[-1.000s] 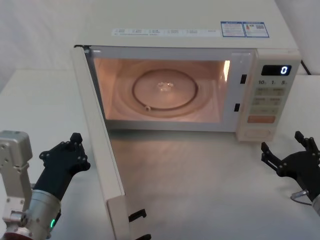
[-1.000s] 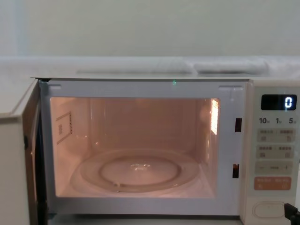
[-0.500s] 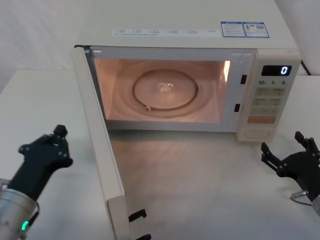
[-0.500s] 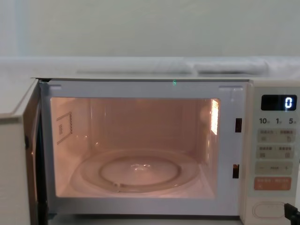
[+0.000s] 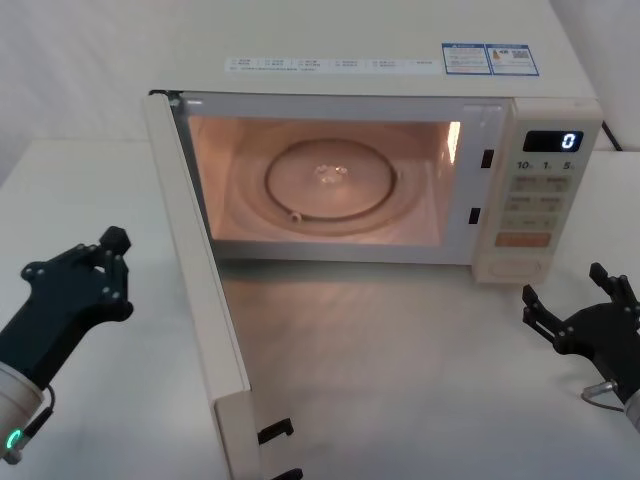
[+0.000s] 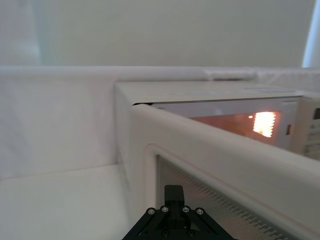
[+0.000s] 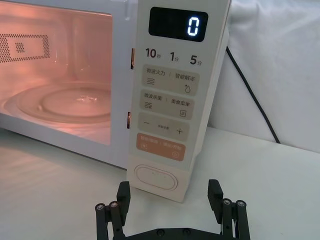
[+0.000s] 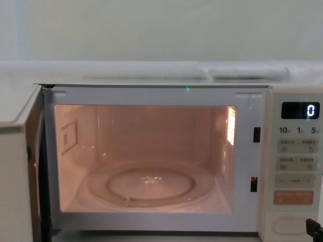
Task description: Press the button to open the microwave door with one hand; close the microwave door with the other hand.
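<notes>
Microwave door (image 5: 200,300) wide open, left end effector (image 5: 85,285) outside its edge, closed; right end effector (image 5: 580,315) spread, apart from button (image 7: 156,178).

Cream microwave door (image 5: 200,300), glowing orange-pink cavity (image 5: 320,180), orange key (image 7: 161,146), cream button (image 7: 156,178), black tools.

Microwave door (image 5: 200,300) bottom edge cut off

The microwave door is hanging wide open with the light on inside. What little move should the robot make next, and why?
Probably the left pincer should ease right until it touches the outer face of the microwave door and can begin pushing it shut. The door stands fully open, and that pincer sits just outside it, not touching. The right pincer rests in front of the button, apart from it.
</notes>
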Tool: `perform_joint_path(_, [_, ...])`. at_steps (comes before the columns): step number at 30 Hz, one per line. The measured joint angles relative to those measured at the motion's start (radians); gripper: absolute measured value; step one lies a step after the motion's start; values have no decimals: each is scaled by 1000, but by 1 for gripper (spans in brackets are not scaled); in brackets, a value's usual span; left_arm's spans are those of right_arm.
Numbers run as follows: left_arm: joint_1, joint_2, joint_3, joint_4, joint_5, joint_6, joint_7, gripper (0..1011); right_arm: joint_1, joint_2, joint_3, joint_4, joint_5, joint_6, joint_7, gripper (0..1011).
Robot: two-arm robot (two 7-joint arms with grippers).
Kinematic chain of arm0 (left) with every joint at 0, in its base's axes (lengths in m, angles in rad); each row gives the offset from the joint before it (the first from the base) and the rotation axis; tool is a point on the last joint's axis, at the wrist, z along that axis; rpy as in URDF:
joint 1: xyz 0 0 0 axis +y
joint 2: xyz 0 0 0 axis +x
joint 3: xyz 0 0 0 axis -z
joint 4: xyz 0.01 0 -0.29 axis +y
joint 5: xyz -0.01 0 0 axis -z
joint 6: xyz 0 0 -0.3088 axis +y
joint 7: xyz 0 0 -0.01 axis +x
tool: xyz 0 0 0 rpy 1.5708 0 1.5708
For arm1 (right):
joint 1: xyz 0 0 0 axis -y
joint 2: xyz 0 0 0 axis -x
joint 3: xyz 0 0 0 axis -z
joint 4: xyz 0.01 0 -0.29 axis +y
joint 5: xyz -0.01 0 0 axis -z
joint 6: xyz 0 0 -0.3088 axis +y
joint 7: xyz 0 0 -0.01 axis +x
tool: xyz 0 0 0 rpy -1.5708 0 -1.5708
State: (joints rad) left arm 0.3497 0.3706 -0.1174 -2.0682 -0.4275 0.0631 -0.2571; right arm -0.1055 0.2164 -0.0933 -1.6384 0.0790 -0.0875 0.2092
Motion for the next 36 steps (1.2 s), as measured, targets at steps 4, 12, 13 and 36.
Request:
perform_joint_path(4, [-16,14,20,2,-20,7,-15,0,0,0,0,0,0,0,0,1001])
perform_joint_path(12, [-63,33,83,12,-39,8,-29,0,0,0,0,0,0,0,0,1001])
perform_joint_path(13, [-68,34,90,12,-40,9,-31,0,0,0,0,0,0,0,0,1001])
perform_joint_path(36, [-371,3,370,155,17,67,-24,0,0,0,0,0,0,0,0,1001])
